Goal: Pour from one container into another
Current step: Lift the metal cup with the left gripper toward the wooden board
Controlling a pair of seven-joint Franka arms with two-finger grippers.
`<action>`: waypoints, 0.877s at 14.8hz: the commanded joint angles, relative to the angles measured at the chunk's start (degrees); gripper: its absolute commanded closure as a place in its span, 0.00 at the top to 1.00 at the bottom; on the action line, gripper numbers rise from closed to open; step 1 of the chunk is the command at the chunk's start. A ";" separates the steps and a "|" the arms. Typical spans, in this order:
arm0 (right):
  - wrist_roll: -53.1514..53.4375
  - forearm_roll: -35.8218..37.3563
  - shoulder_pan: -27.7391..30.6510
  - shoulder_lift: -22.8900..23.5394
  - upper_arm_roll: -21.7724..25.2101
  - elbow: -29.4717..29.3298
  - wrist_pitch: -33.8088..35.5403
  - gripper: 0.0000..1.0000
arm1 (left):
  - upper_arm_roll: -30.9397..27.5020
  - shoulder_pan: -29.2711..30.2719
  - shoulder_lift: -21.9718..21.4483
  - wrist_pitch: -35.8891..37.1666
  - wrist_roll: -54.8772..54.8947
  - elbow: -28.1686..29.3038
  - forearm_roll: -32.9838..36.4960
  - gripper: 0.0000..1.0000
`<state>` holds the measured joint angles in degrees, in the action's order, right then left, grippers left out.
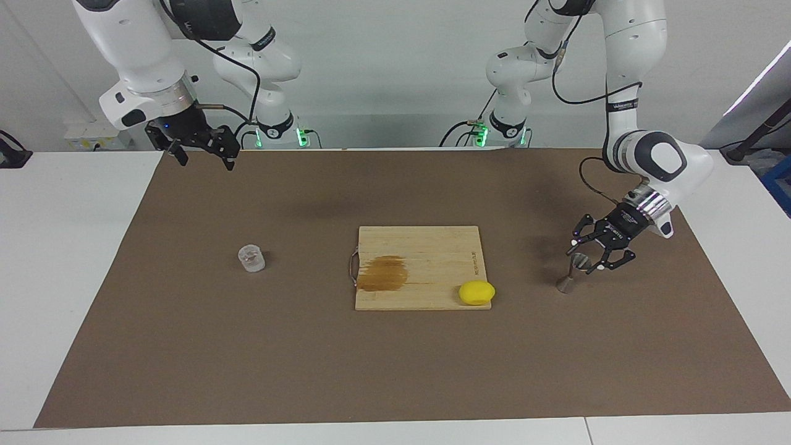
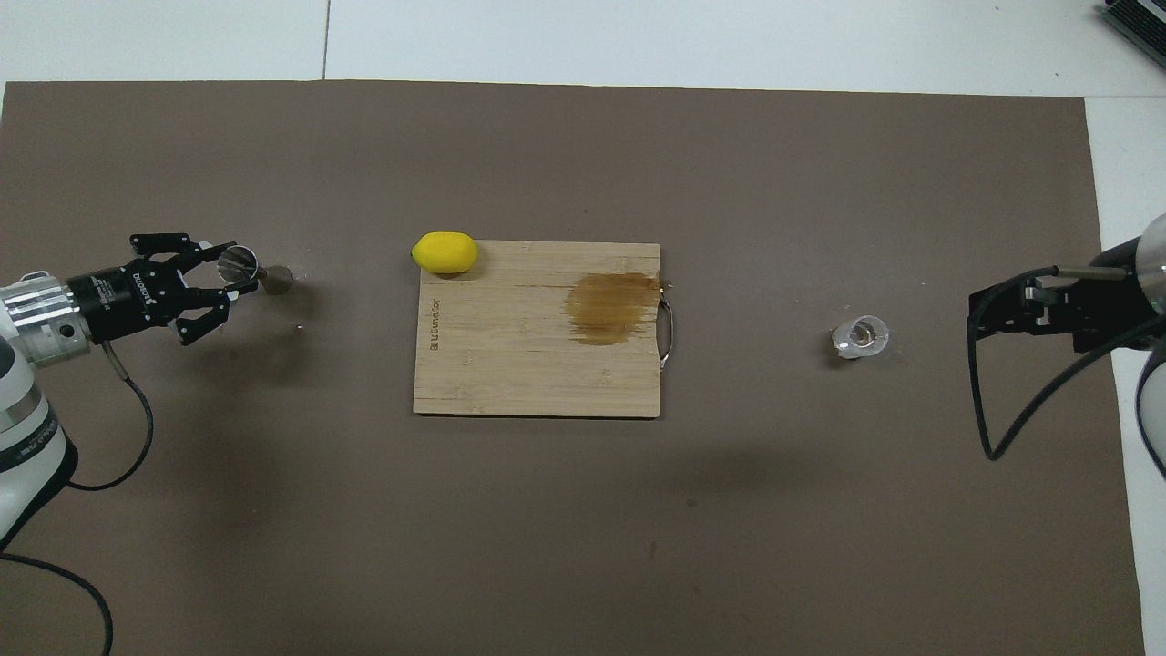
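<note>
Left gripper, black with two fingers, hangs low at the left arm's end of the table, tilted downward with its fingers spread on either side of the upper cup of a small steel jigger. The facing view does not show whether the fingers touch the metal. The jigger stands upright on its lower cone, an hourglass of two shiny cones joined at a narrow waist. Whether it holds anything cannot be told.

Right gripper waits raised over the mat at the right arm's end. Its fingers are spread.

A white table carries a large brown mat that covers most of its top. A pale grey wall stands at the robots' end of the room.

At the middle of the mat lies a pale wooden cutting board with a metal handle on the side toward the right arm. A brown stain marks the board near that handle. A yellow lemon rests on the board's corner farthest from the robots, toward the left arm.

A small squat clear glass tumbler stands upright on the mat between the board and the right arm's end of the table, well apart from both grippers. It looks empty.
</note>
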<state>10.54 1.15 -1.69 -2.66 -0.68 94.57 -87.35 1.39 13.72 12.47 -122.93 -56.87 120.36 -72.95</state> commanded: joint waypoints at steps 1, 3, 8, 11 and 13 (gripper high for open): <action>-1.58 -1.15 1.07 -1.30 -0.20 1.23 0.52 1.00 | -0.34 -0.28 -1.66 -0.56 0.71 1.90 -1.50 0.00; -1.58 -1.15 1.60 -1.30 -0.20 1.23 0.52 1.00 | -0.25 -0.36 -1.66 -0.12 0.19 1.46 -1.50 0.00; -1.40 -1.24 1.86 -1.30 -0.20 1.23 0.52 1.00 | -0.43 -0.45 -2.79 12.52 -0.61 -0.56 -1.15 0.00; 0.00 -1.24 1.86 -1.30 -0.20 1.23 0.34 0.99 | 0.36 -2.81 -4.99 14.03 -0.69 -0.56 -1.23 0.00; 4.29 -1.24 1.77 -1.30 -0.20 1.23 0.25 0.99 | 0.37 -6.06 -6.74 14.04 -3.14 -0.56 -1.23 0.00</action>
<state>11.93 1.15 -0.56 -2.66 -0.67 94.57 -87.35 2.31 11.07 8.17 -109.30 -57.59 119.35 -73.27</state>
